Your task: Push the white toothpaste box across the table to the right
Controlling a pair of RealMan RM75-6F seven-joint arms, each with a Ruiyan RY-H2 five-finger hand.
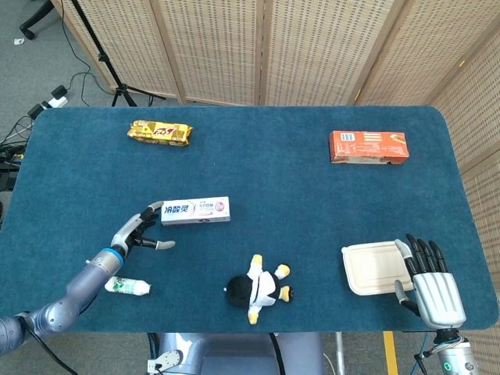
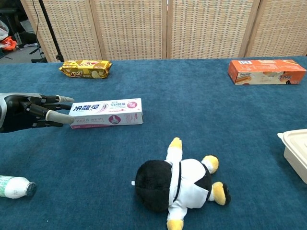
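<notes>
Blue table (image 1: 258, 156), white toothpaste box (image 1: 195, 211), blue Chinese lettering, unreadable

1. The bench (image 1: 258, 168) wears matt, napped blue cloth.
2. The toothpaste box (image 1: 195, 211) is glossy printed card.
3. The doll (image 2: 180, 187) is soft plush.
4. The snack pack (image 1: 159, 133) is shiny foil.

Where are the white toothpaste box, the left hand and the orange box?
white toothpaste box (image 1: 195, 211), head view, middle of top face
left hand (image 2: 29, 111), chest view, back of the hand
orange box (image 1: 369, 146), head view, top face centre
</notes>
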